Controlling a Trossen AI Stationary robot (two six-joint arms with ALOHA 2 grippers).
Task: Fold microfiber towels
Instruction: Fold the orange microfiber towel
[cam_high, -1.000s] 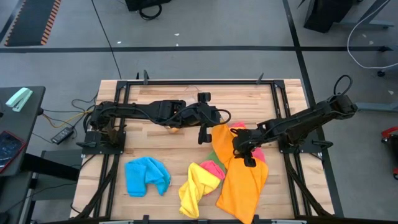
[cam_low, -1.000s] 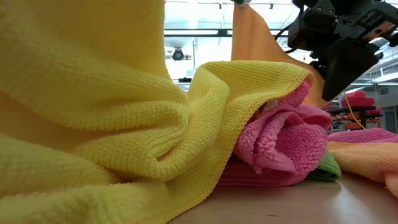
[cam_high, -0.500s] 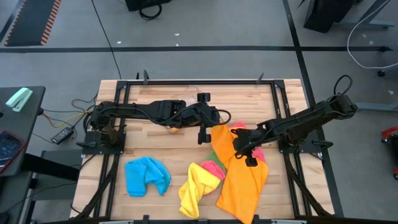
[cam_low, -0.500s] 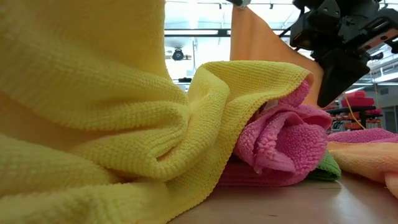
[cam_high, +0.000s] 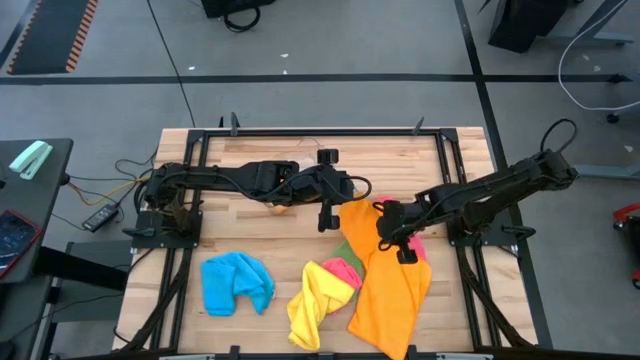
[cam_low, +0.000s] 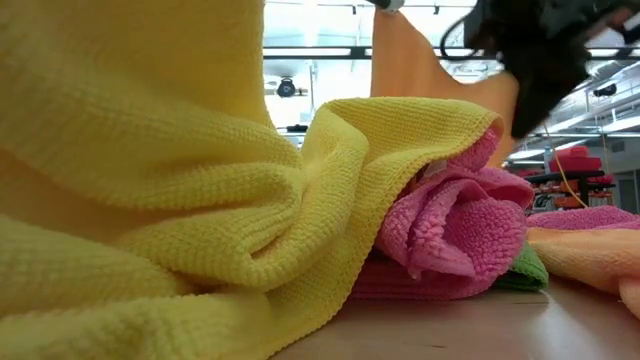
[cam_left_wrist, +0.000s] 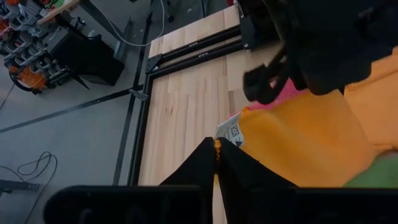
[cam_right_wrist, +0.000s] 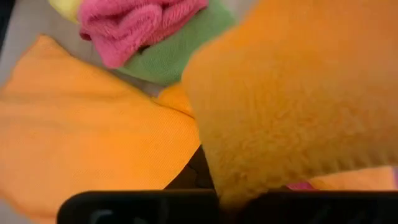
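Spreading the orange towel looks like the job here: it hangs from the grippers, one corner lifted toward centre. The left gripper is pinched tight on that corner, and the right gripper is clamped on the same towel's edge lower down. I'd pull the two pinches apart evenly so the cloth goes taut, keeping it clear of the pink towel, green towel and yellow towel. The blue towel sits out at 7 o'clock
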